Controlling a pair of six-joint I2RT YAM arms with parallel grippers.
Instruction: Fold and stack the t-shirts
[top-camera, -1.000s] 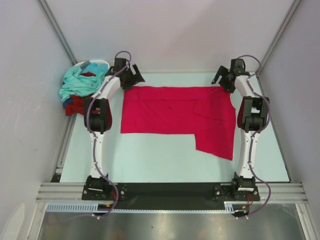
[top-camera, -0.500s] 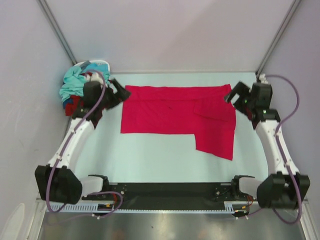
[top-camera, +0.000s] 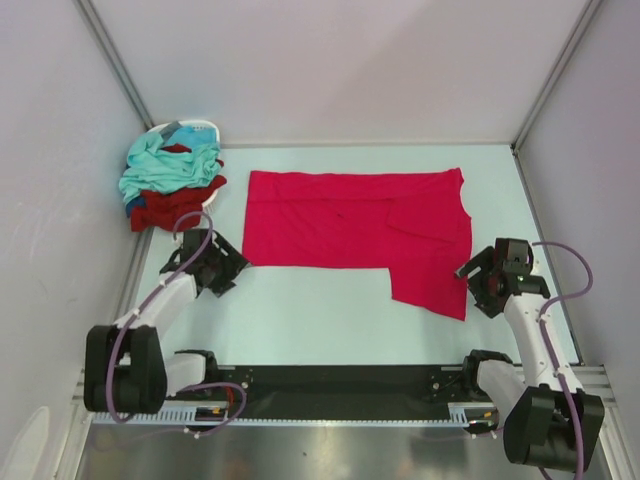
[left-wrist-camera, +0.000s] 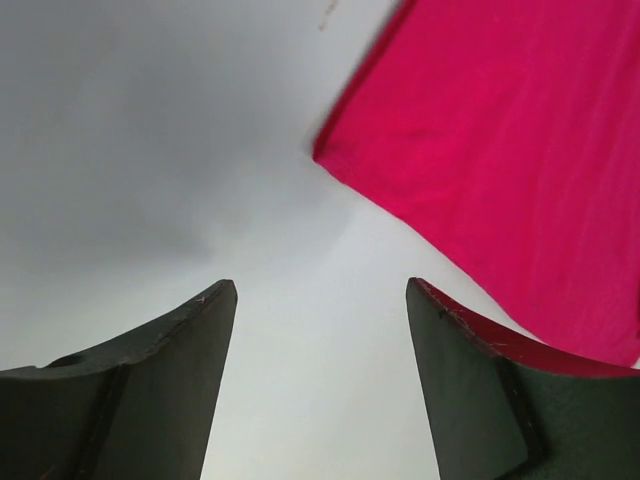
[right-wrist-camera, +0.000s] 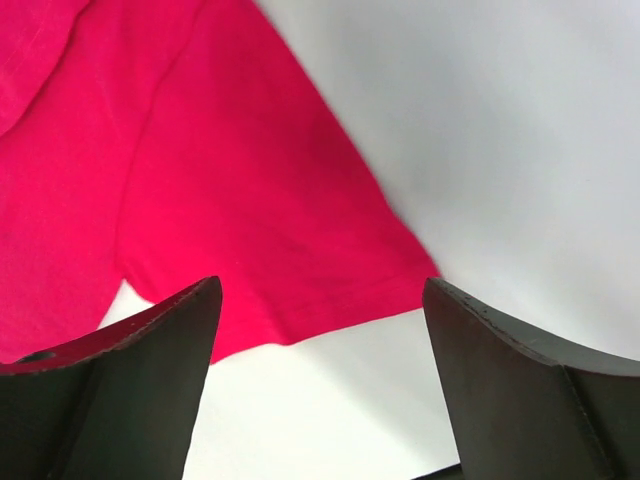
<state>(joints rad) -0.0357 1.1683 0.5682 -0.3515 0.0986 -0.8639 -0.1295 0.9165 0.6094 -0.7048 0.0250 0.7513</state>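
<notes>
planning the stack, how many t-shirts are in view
3 at least: the crimson-pink shirt lies spread mid-table; the teal shirt and the maroon shirt are heaped together at the far left corner. A dark blue scrap in that heap may be a fourth, mostly hidden.

A crimson-pink t-shirt (top-camera: 360, 232) lies flat mid-table; teal (top-camera: 160, 165) and maroon shirts (top-camera: 165, 205) sit heaped far-left.
</notes>
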